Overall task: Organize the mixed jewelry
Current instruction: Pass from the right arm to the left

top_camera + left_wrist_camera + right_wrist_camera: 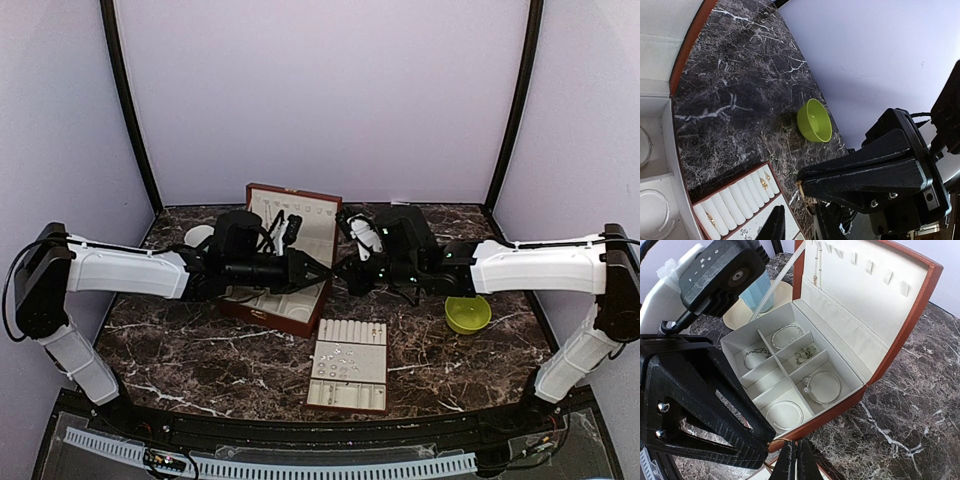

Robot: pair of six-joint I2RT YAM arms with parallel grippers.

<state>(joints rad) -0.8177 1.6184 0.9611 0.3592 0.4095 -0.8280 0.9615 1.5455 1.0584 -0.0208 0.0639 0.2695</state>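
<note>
Five silvery pieces lie flat in the cream-lined cells of the reddish-brown box (pixel 830 412): three thin round hoops (pixel 822 387) and two bunched fine chains (pixel 805 355). Round or heaped, they show no long axis. Just off the box's front corner, the matte black right fingers (pixel 795 462) are pressed together, with a thin golden wire loop (pixel 777 442) at their tips; whether it is pinched I cannot tell. The left fingers (pixel 775 226) meet them there, slightly open. The bench (pixel 920 405) is dark veined marble.

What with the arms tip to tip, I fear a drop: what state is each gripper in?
Left gripper: slightly open.
Right gripper: closed, apparently pinching a thin gold jewelry piece.
</note>
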